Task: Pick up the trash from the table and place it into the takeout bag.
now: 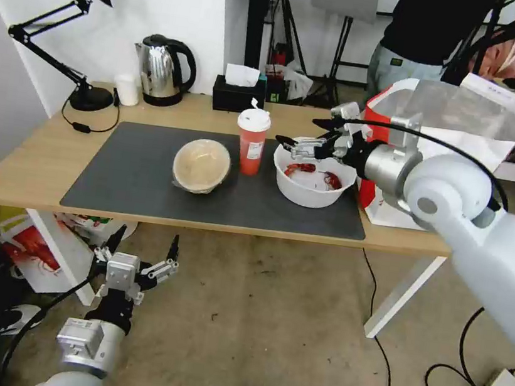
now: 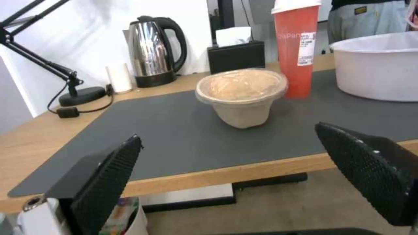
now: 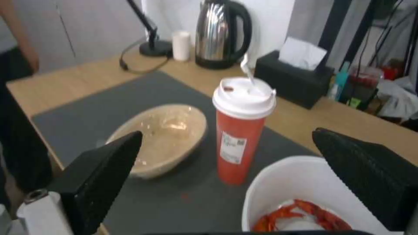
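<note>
My head camera looks down at the table (image 1: 19, 177). My wrist cameras look across it, both seeing the cup (image 2: 296, 49).

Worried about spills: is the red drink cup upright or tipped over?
Upright. The red drink cup stands on its base on the dark mat, white lid on top, between the tan bowl and the white bowl.

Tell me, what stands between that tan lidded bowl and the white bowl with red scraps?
In the head view, the red drink cup stands between the tan bowl and the white bowl.
</note>
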Controlling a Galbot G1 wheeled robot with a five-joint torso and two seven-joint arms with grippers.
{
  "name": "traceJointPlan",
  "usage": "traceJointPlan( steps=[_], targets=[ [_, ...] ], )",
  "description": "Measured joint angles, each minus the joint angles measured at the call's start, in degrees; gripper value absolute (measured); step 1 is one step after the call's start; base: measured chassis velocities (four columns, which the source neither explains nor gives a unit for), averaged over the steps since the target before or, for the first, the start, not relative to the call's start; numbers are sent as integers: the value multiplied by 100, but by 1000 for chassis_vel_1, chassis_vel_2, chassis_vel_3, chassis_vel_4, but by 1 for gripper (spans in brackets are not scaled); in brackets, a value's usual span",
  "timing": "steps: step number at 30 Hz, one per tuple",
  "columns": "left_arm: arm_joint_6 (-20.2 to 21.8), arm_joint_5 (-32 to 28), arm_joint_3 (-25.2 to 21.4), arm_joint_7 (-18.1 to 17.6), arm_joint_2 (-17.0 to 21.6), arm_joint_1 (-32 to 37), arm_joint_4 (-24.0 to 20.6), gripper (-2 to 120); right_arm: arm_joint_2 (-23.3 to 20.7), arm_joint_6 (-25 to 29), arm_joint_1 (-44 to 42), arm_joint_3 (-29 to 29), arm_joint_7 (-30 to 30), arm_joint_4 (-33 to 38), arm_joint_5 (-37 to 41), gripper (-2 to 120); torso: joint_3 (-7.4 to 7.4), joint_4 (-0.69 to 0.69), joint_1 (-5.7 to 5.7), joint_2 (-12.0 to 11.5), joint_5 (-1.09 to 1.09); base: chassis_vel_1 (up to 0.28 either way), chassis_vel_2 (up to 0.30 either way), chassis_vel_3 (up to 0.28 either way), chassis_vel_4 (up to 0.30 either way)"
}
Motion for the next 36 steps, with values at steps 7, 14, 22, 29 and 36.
traceJointPlan(
  steps=[7, 14, 22, 29, 36],
  targets=[
    [0, 0, 0, 0, 0, 0, 0, 100, -147, -147, 739, -722, -198, -303, -107, 100, 0, 0, 0, 0, -1, 0, 0, 0, 0],
    [0, 0, 0, 0, 0, 0, 0, 100, -68, -138, 1057, -1209, -195, -526, -157, 100, 0, 0, 0, 0, 0, 0, 0, 0, 0],
    [0, 0, 0, 0, 0, 0, 0, 100, 43, -106, 1398, -1772, -347, -878, -392, 100, 0, 0, 0, 0, 0, 0, 0, 0, 0],
    [0, 0, 0, 0, 0, 0, 0, 100, 34, -95, 1675, -2230, -473, -1031, -415, 100, 0, 0, 0, 1, -1, 0, 0, 0, 0],
    [0, 0, 0, 0, 0, 0, 0, 100, 213, -91, 1728, -2441, -280, -1276, -357, 100, 0, 0, 0, 1, 0, 0, 0, 0, 0]
  ],
)
